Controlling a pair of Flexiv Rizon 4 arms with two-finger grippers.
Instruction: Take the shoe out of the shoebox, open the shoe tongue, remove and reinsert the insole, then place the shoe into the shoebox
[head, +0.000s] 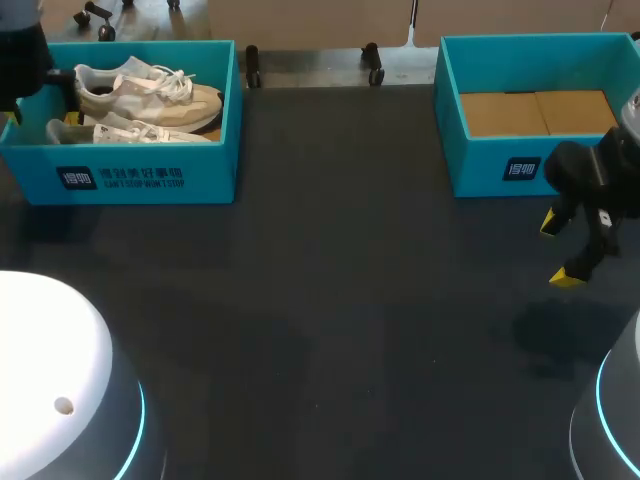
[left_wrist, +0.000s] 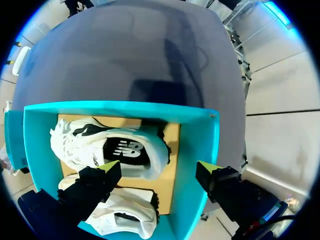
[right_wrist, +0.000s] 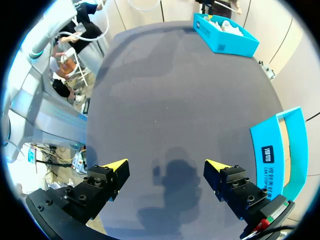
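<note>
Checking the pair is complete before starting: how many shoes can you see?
2 shoes. Both lie in the left shoebox: one in its far half, the other by its front wall. The right shoebox shows only a cardboard floor.

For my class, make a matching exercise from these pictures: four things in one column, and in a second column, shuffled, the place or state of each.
Things:
1. left shoebox
2. right shoebox
3. left pincer
4. right pincer

Places or states:
A. open, above the bare table
B. empty inside
C. open, above a box with shoes in it
D. holds two white shoes

Pairs: 1-D, 2-B, 3-C, 4-A
</note>
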